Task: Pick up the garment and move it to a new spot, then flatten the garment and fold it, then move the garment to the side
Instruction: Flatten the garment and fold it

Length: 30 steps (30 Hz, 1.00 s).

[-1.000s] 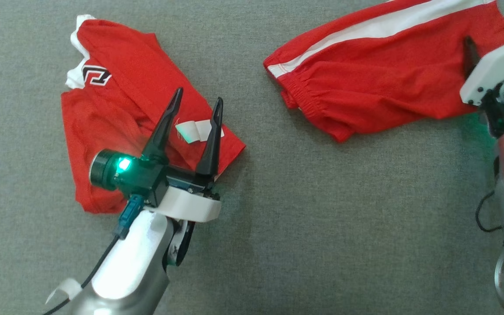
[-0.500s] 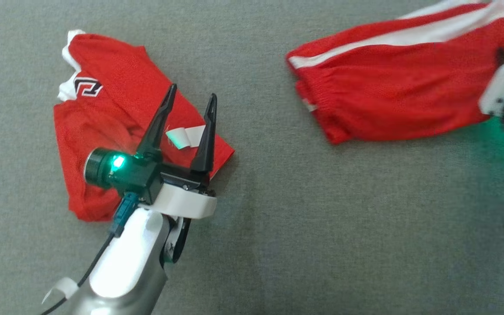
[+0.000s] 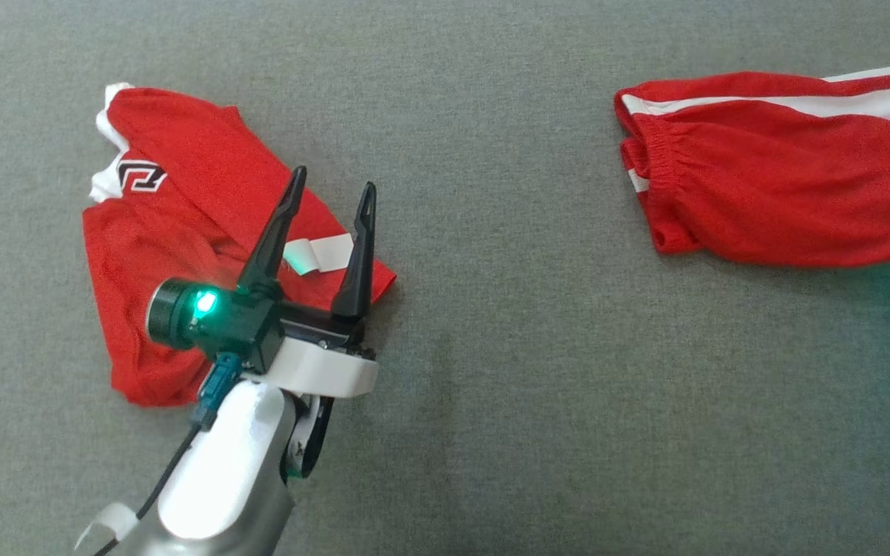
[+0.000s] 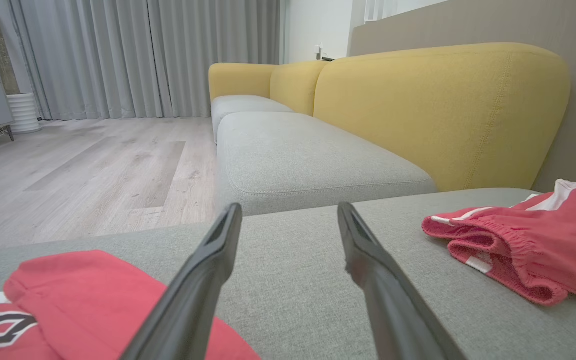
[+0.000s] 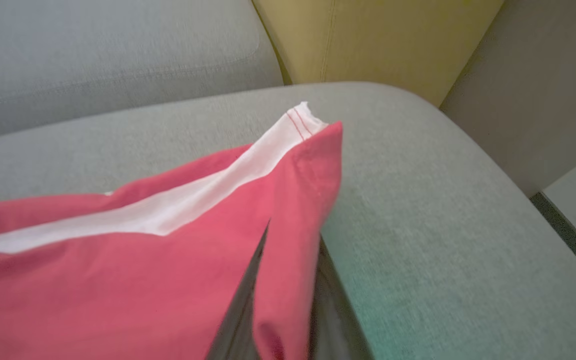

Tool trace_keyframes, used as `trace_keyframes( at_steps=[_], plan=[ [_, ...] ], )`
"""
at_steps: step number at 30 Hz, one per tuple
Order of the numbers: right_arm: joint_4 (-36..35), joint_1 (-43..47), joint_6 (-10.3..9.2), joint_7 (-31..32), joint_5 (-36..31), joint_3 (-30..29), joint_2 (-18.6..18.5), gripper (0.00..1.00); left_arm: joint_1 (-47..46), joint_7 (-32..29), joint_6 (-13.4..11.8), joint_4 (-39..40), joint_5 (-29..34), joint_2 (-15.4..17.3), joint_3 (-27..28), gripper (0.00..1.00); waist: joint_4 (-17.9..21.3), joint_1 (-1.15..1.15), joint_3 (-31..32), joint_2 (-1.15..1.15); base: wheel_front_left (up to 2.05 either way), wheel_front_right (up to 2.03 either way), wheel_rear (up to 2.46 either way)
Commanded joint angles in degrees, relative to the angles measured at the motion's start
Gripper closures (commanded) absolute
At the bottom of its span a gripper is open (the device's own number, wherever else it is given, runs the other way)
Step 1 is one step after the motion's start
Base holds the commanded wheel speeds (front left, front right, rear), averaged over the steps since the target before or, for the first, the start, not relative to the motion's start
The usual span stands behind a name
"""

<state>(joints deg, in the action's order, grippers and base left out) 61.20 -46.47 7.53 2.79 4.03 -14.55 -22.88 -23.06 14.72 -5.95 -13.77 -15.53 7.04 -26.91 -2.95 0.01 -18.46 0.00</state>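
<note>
The red shorts (image 3: 785, 201) lie at the right edge of the grey woven cushion (image 3: 507, 386), farther from the red jersey (image 3: 174, 154) than a second ago, with their gathered elastic waistband (image 3: 665, 150) toward the middle. The right gripper (image 5: 292, 260) has its jaws pressed together, pinching a raised fold of the thin cloth beside the white stripe (image 5: 208, 200). The left gripper (image 3: 334, 179) hovers over the crumpled jersey, jaws spread as before.

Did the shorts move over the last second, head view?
Yes. The shorts went right: their gap to the jersey has widened. The right tool is shut on them.
</note>
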Motion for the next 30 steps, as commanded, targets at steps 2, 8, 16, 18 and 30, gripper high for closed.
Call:
trace_keyframes(
  at_steps=[2, 8, 16, 18, 30],
  plan=[
    [-3.6, -0.7, -0.04, -2.6, 0.7, 0.3, 1.0, 1.0, 0.0, 0.3, 0.3, 1.4, 0.7, 1.0, 2.6, 0.0, 0.1, -0.01, 0.5, 0.0, 0.0, 0.0, 0.0],
    [-7.1, -0.3, -0.04, -6.6, 4.5, 4.2, 7.2, 1.0, 0.9, 0.3, 0.3, 0.6, 1.0, 0.8, 2.8, 0.0, 0.2, -0.01, 3.4, 0.0, 0.0, 0.0, 0.0],
    [-12.9, 3.2, -0.04, -6.8, 13.3, 16.1, 12.3, 1.0, 2.8, 0.3, -0.3, 0.0, 0.7, 1.3, 3.4, 0.0, -0.8, -0.01, 6.7, 0.0, 0.0, 0.0, 0.0],
    [-14.3, 4.2, -0.04, -6.3, 15.1, 18.9, 12.7, 1.0, 3.3, 0.3, -0.7, 0.0, 0.5, 1.4, 3.7, 0.0, -1.2, -0.01, 7.0, 0.0, 0.0, 0.0, 0.0],
    [-15.0, 7.1, -0.04, -4.5, 19.4, 33.8, 13.3, 1.0, 3.7, 0.2, -1.1, -0.1, -0.1, 1.5, 3.3, 0.0, -3.2, -0.01, 7.5, 0.0, 0.0, 0.0, 0.0]
  ],
)
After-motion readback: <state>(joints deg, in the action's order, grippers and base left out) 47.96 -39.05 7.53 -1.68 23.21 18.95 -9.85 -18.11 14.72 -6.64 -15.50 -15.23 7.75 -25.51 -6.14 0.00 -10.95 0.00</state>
